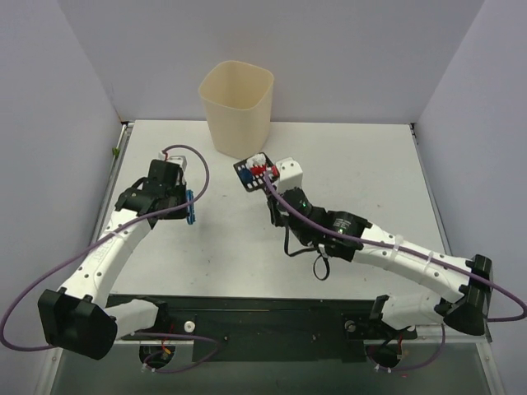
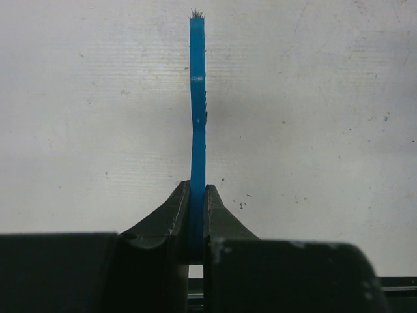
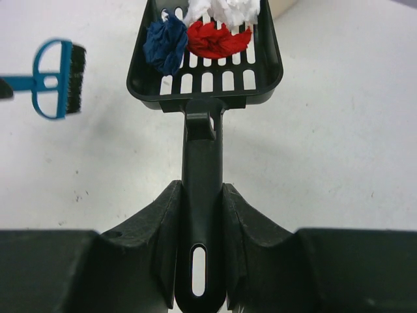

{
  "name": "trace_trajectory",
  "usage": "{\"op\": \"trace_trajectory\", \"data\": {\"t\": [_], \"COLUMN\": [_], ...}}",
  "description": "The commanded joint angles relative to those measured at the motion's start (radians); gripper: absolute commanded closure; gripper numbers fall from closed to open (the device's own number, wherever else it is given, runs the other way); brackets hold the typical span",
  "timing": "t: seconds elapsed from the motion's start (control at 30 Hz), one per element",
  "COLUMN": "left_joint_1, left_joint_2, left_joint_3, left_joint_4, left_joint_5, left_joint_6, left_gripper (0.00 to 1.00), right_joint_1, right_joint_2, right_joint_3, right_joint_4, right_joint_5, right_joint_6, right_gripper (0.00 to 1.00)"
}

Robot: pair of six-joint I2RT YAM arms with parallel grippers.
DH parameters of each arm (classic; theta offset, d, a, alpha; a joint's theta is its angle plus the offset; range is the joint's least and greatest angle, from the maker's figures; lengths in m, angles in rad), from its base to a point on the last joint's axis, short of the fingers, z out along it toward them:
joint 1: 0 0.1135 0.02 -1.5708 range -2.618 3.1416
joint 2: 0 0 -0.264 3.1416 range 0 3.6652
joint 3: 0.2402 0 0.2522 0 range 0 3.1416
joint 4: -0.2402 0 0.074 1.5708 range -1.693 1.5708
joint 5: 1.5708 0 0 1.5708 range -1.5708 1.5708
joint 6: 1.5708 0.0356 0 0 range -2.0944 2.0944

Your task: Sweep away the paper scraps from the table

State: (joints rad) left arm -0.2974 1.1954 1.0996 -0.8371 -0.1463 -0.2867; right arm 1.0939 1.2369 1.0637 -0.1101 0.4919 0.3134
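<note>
Right wrist view: right gripper (image 3: 202, 195) jaws closed on scoop (image 3: 138, 81) handle, paper scraps (image 3: 218, 39) inside; left gripper (image 2: 197, 195) jaws pinch brush (image 2: 197, 111).

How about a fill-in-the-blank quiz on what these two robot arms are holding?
The left gripper is shut on a small ___ plastic brush.
The right gripper grips the black slotted plastic scoop by its ___.
Beside the dark blue paper wad in the scoop lies a ___ wad, with white paper beyond them.
Missing words: blue; handle; red.
</note>
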Motion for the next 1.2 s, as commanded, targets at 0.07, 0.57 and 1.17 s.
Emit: {"op": "trace_trajectory", "data": {"t": [0.07,0.57,1.17], "left_joint_1": [0.007,0.009,0.009], "left_joint_2": [-0.074,-0.160,-0.155], "left_joint_3": [-0.073,-0.181,-0.193], "left_joint_4": [0.141,0.219,0.230], "left_joint_5": [0.080,0.082,0.116], "left_joint_6": [-0.020,-0.017,-0.017], "left_gripper": [1.00,1.00,1.00], "right_joint_1": [-0.095,-0.259,-0.520], "right_joint_2": [0.153,0.683,0.865], "right_joint_3": [0.304,1.177,1.031], "right_joint_4": [-0.141,-0.370,0.358], "right_joint_5": [-0.065,-0.199,-0.536], "right_joint_6": [-0.092,-0.066,0.735], "right_gripper": [1.00,1.00,1.00]}}
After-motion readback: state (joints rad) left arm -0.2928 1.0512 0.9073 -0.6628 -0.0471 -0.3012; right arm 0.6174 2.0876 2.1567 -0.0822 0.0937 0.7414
